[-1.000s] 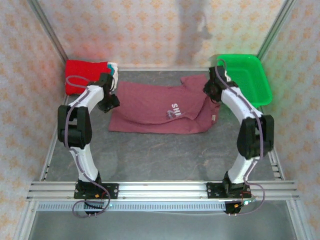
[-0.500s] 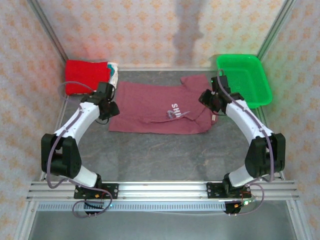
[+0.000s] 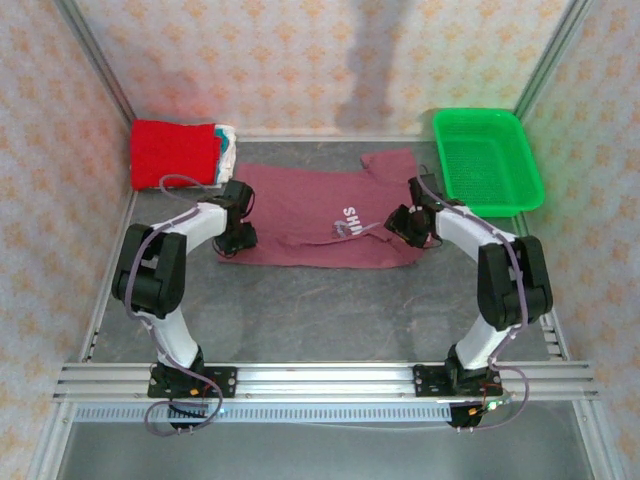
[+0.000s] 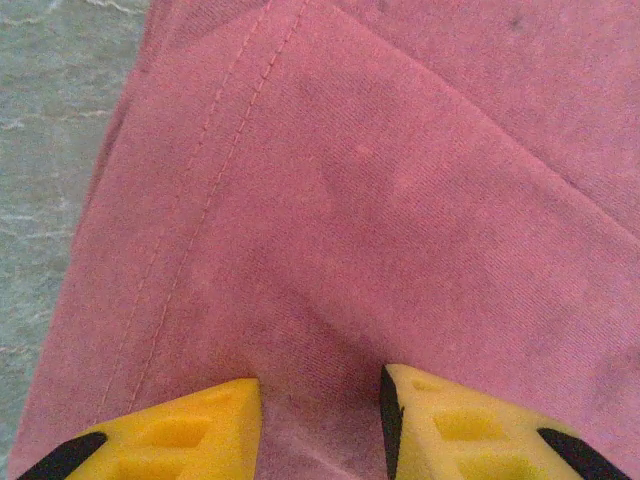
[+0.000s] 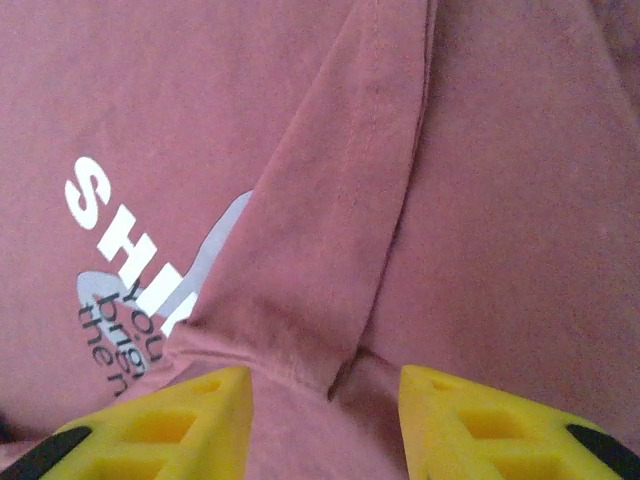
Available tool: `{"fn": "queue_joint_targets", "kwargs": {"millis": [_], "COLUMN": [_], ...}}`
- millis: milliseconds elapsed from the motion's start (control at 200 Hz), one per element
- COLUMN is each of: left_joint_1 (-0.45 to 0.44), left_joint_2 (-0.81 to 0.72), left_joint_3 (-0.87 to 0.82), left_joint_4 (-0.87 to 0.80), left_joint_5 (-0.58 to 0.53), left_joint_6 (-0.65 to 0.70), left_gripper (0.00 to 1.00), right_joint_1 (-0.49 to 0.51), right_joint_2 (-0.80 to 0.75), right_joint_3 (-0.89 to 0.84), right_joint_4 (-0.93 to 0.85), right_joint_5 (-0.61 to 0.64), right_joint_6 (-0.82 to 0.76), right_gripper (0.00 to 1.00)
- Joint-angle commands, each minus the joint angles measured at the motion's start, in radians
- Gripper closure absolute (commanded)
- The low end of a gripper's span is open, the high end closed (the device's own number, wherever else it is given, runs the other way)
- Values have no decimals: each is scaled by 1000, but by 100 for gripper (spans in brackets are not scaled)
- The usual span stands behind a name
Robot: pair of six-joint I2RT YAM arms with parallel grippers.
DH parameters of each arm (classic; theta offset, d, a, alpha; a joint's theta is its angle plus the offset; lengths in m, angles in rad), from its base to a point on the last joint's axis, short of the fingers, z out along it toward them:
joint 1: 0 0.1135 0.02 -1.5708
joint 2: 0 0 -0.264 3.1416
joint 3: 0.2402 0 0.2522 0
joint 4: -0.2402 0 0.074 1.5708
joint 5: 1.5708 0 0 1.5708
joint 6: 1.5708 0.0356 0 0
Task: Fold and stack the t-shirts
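The maroon t-shirt (image 3: 310,215) with white "SHINE" print (image 5: 120,240) lies flat mid-table, its right sleeve folded in over the chest (image 5: 320,250). My left gripper (image 3: 240,237) is down on the shirt's near-left corner. Its yellow fingers (image 4: 190,430) stand apart with hemmed cloth (image 4: 330,250) lying in the gap, and nothing is pinched. My right gripper (image 3: 403,225) presses on the shirt's right side, open, straddling the folded sleeve's hem (image 5: 300,365). A folded bright red shirt (image 3: 173,152) with whitish ones (image 3: 228,146) beside it lies at the back left.
A green plastic basket (image 3: 487,160) stands at the back right, close behind the right arm. Bare grey table (image 3: 330,310) lies between the shirt and the aluminium rail (image 3: 320,380) at the near edge. Patterned walls close in three sides.
Both grippers have come down and toward me onto the shirt: the left from its upper left edge to the near-left corner, the right from the sleeve by the basket inward. Both arms lowered.
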Motion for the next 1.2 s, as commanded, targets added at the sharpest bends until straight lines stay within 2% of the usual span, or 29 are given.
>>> {"fn": "queue_joint_targets", "kwargs": {"millis": [0, 190, 260, 440, 601, 761, 846, 916, 1051, 1196], "left_joint_1": [-3, -2, -3, -2, -2, -2, -3, -2, 0, -1], "left_joint_2": [26, 15, 0, -14, -26, -48, -50, -47, -46, -41], "left_joint_3": [-17, -74, -92, -103, -104, -108, -113, -117, -135, -145], "left_joint_4": [27, 45, 49, 48, 55, 60, 61, 61, 76, 82], "left_joint_5": [-37, -47, -56, -57, -45, -40, -40, -43, -33, -25], "left_joint_6": [-26, -40, -43, -45, -44, -75, -80, -90, -103, -109], "left_gripper": [64, 65, 64, 65, 65, 64, 65, 65, 64, 64], "right_joint_1": [-4, -3, -3, 0, 4, 9, 27, 44, 46, 52], "right_joint_2": [54, 94, 98, 128, 167, 127, 79, 36, -56, -61], "right_joint_3": [8, 17, 19, 35, 68, 71, 56, 39, -51, -84], "right_joint_4": [65, 102, 115, 146, 161, 131, 101, 55, 58, 54], "right_joint_5": [-26, -38, -36, -46, -62, -32, -8, 43, 95, 73], "right_joint_6": [32, 47, 57, 94, 117, 110, 75, 55, 71, 89], "right_gripper": [57, 58, 64, 86, 92, 88, 70, 64, 60, 58]}}
